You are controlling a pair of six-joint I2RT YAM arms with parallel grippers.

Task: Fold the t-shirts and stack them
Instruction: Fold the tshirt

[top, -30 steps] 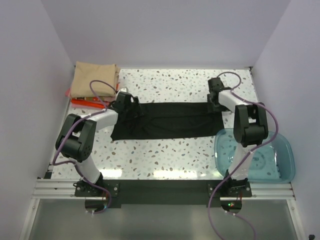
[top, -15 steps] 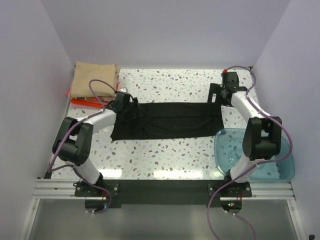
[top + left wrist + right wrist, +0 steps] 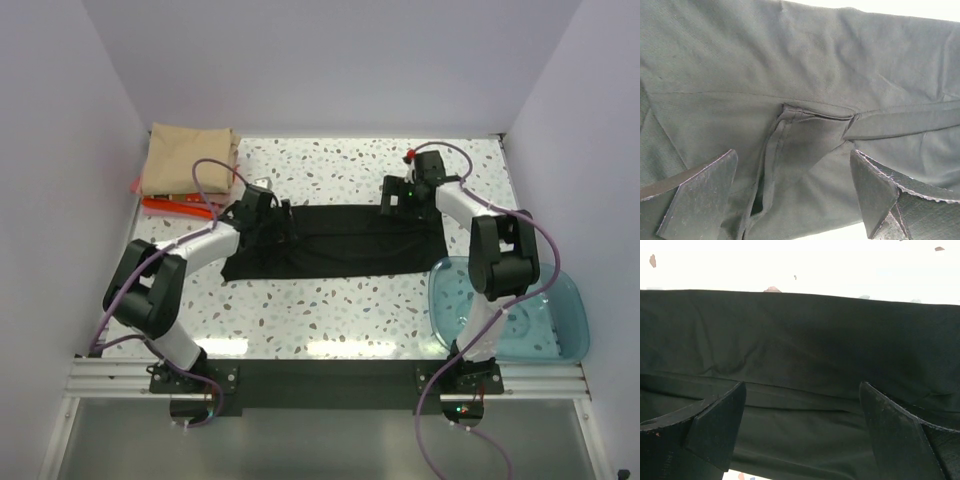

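Near my right base: teal bowl (image 3: 520, 320), just beside the black t-shirt (image 3: 340, 240).
Mid-table: black t-shirt lies spread in a long band.
Left claw (image 3: 795, 170): wide apart, empty, over a crease at its left end.
Right claw (image 3: 802, 405): wide apart, empty, over its far right edge.
Far left corner: tan t-shirt (image 3: 188, 158), folded, atop the red-orange t-shirt (image 3: 165, 205).

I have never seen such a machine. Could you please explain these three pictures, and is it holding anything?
It is a robot: two arms bolted at the near edge of a speckled table. One picture looks down from above; the other two come from cameras on the wrists, each showing its own two fingers. A black t-shirt lies in the middle, a folded tan t-shirt on a red-orange t-shirt far left, a teal bowl at the right. The left gripper and right gripper are open over the black cloth, holding nothing.
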